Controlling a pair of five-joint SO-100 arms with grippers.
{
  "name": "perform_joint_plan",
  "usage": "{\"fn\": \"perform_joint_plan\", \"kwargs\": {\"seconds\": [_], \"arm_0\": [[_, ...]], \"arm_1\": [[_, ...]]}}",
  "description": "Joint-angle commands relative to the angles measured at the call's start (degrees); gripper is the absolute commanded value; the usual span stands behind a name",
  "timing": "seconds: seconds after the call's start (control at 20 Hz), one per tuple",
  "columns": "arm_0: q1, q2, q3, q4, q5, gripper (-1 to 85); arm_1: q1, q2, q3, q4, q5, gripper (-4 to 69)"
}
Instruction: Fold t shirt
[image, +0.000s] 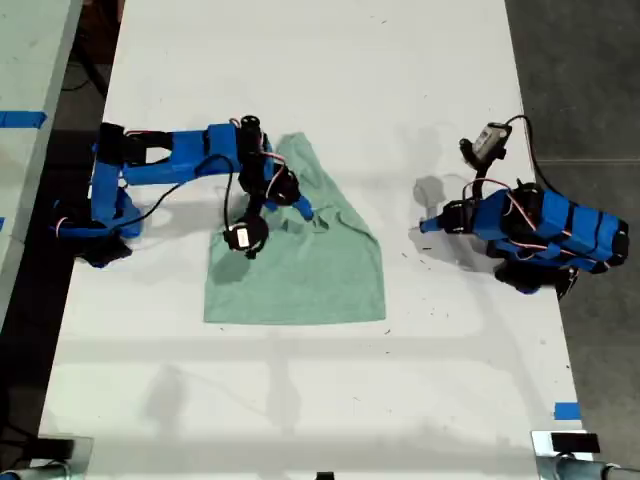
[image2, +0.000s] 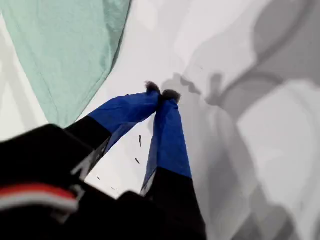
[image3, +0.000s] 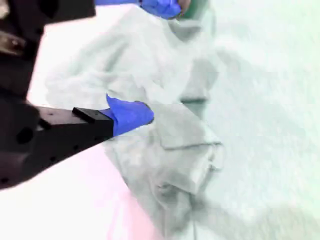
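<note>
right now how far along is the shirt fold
Partly done: the shirt already lies bunched into a rough wedge rather than spread flat. In hand: my second gripper is open over a rumpled fold. My first gripper is shut and empty on the table, beside the shirt. Left: finishing and neatening the folds.

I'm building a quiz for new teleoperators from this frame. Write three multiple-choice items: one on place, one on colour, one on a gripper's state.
1. Where does my first gripper sit?
A. over the bare table, off the t shirt
B. on the shirt
C. off the table

2. What colour is the shirt?
A. red
B. pale mint green
C. black

3. How are the jaws of my second gripper?
A. shut on nothing
B. open over the shirt
C. out of view

Answers: 1 A, its wrist view shows white table under the tips; 2 B, plain in the exterior view; 3 B, its blue fingertips stand apart above wrinkled cloth.
</note>
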Motion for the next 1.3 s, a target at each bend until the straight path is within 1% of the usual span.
{"fn": "perform_joint_plan", "kwargs": {"seconds": [0.0,0.1,0.15,0.2,0.25,0.4,0.45,0.5,0.55,0.6,0.65,0.7,0.75,0.85,0.95,1.0,1.25], "arm_0": [[-3.25,18.02,2.29,0.62,-1.14,27.2],[-6.42,30.32,10.02,0.62,-2.81,25.7],[-8.44,37.35,15.82,0.44,-4.83,23.5],[-11.07,45.44,23.29,-0.35,-7.91,12.3],[-13.45,53.70,31.29,-2.29,-9.67,6.0],[-16.70,80.24,59.77,-14.33,-11.34,-0.3],[-17.14,88.33,70.75,-18.72,-13.01,-0.3],[-16.96,95.10,81.39,-23.73,-13.18,-0.3],[-16.61,100.99,90.97,-29.36,-12.13,-0.3],[-16.26,107.40,99.93,-34.80,-8.79,-0.3],[-17.05,116.02,108.72,-38.06,-6.06,-0.3],[-18.54,129.81,118.04,-36.21,-4.31,-0.3],[-20.65,130.17,124.19,-37.27,-4.04,-0.3],[-19.51,130.08,125.24,-40.43,-0.62,-0.3],[-19.60,130.08,125.33,-39.46,0.09,-0.3],[-18.72,130.08,125.33,-39.38,0.00,-0.3],[-19.78,130.08,125.86,-38.14,-4.22,-0.3]], "arm_1": [[0.44,0.70,3.43,0.35,-0.18,1.5],[0.35,0.70,3.43,0.35,-0.09,1.5],[0.35,0.70,3.43,0.35,-0.09,1.5],[0.44,0.70,3.43,0.35,-0.09,1.5],[0.44,0.70,3.43,0.35,-0.09,1.5],[0.44,0.70,3.43,0.35,-0.09,1.5],[0.44,0.70,3.43,0.35,-0.09,1.5],[0.44,0.70,3.43,0.35,0.00,1.5],[0.53,0.70,3.43,0.35,0.00,1.5],[0.53,0.70,3.43,0.35,0.00,1.5],[0.53,0.70,3.43,0.35,0.00,1.5],[0.53,0.70,3.43,0.35,0.00,1.5],[0.53,0.70,3.43,0.35,-0.09,1.5],[0.53,0.70,3.43,0.26,-0.09,1.5],[0.44,0.70,3.43,0.26,-0.09,1.5],[0.26,0.70,3.43,0.26,0.00,1.5],[0.00,0.70,3.43,0.26,0.26,1.5]]}}
